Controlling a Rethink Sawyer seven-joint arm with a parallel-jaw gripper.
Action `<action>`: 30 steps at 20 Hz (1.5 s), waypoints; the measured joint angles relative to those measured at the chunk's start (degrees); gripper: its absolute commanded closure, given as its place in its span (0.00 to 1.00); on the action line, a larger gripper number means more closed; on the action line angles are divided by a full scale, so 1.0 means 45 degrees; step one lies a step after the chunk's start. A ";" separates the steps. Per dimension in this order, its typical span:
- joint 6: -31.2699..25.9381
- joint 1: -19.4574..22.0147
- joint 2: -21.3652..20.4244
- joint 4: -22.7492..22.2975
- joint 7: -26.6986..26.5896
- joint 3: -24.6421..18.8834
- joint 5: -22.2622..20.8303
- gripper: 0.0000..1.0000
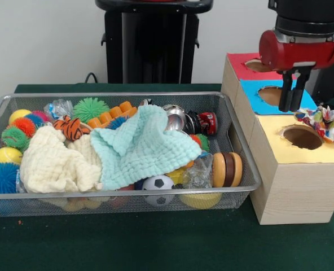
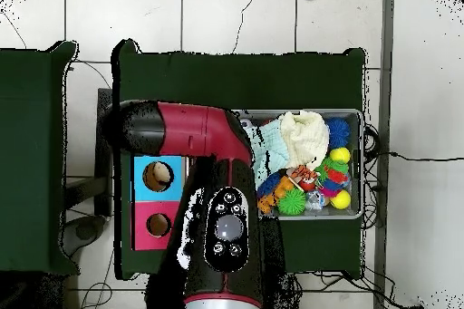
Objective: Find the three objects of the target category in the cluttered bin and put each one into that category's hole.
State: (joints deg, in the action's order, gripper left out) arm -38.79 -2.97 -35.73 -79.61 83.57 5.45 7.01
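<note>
A wooden box carries a red top [image 1: 243, 66], a blue top [image 1: 257, 96] and a yellow top [image 1: 302, 151], each with a round hole. My gripper [image 1: 290, 107] hangs over the blue top near the yellow one, fingers close together and holding nothing. A multicoloured patterned cloth [image 1: 325, 121] lies bunched on the yellow top's far right edge, beside the yellow hole [image 1: 302, 137] and not in it. In the wire bin [image 1: 122, 195] a teal cloth [image 1: 141, 147] and a cream cloth [image 1: 57, 164] lie over the clutter. In the overhead view the arm [image 2: 213, 197] hides the gripper.
The bin also holds a soccer ball [image 1: 157, 186], a toy hamburger, a tiger toy [image 1: 72, 129], a red can [image 1: 206, 122], spiky balls [image 1: 89, 107] and yellow balls [image 1: 6, 155]. The box stands against the bin's right side. The table has a dark green cloth [image 1: 155, 243].
</note>
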 measured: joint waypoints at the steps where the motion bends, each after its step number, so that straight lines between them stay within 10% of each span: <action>1: -0.0111 0.0027 -0.0026 0.0000 0.0000 -0.0020 0.0031 1.00; 15: -0.6310 -0.0591 -0.0341 0.0057 0.0039 -0.0169 0.1008 1.00; 30: -0.1514 -0.2277 0.0145 0.0026 0.2392 -0.0162 0.3546 1.00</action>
State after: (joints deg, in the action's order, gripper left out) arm -45.60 -13.21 -35.08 -79.50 94.33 4.72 22.97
